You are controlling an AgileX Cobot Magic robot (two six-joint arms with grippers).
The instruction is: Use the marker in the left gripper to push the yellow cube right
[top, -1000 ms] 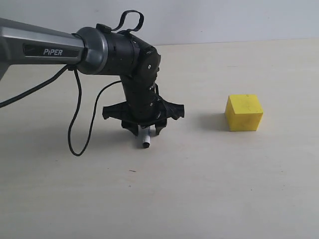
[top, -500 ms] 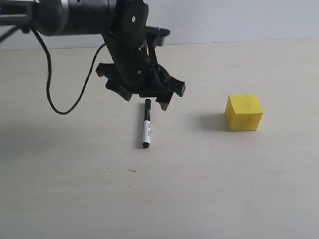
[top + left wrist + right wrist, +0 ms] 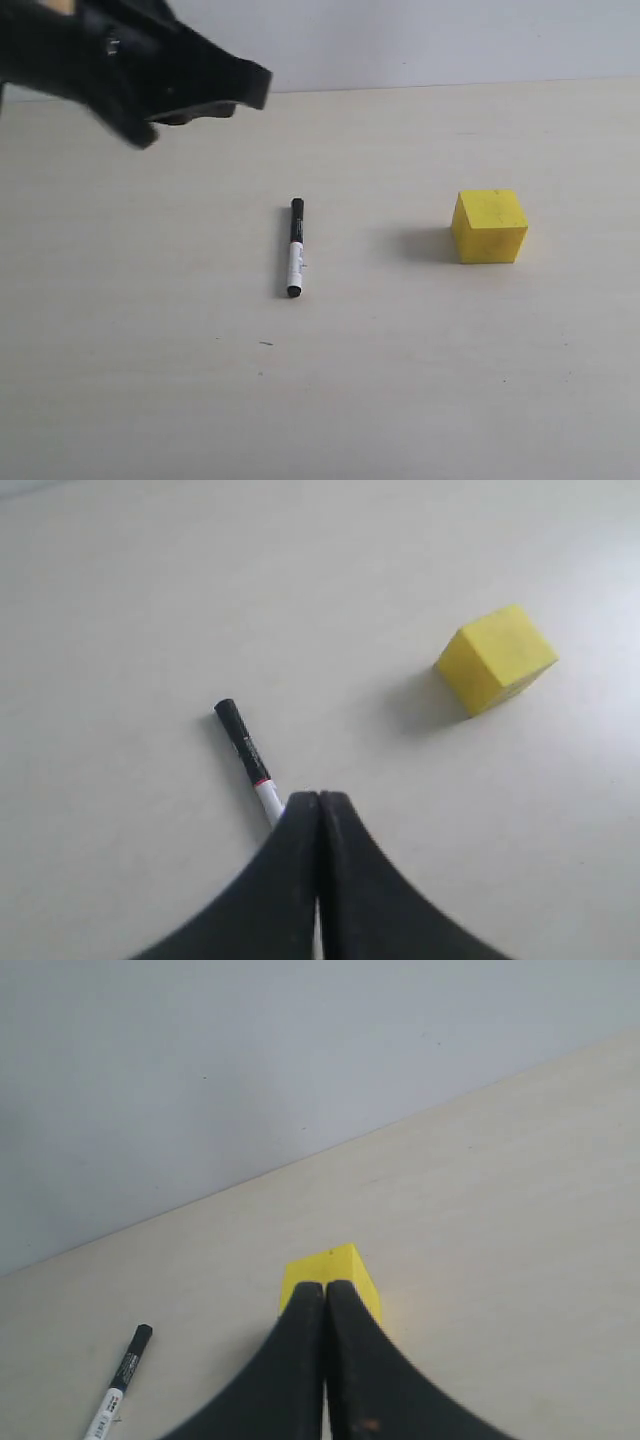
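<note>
The marker (image 3: 294,248) lies loose on the table, black cap pointing away, well left of the yellow cube (image 3: 489,226). My left gripper (image 3: 190,85) is a blurred black shape high at the upper left, far from both. In the left wrist view its jaws (image 3: 318,800) are pressed together with nothing between them; the marker (image 3: 245,755) lies on the table below them and the cube (image 3: 495,658) off to one side. My right gripper (image 3: 326,1288) is shut and empty, partly covering the cube (image 3: 345,1265). The marker (image 3: 118,1392) also shows there.
A pale wooden table (image 3: 400,380) carries only the marker and the cube. A light grey wall (image 3: 450,40) runs along the table's far edge.
The left gripper left the marker on the table, rose away to the upper left and shut empty. The cube has not moved.
</note>
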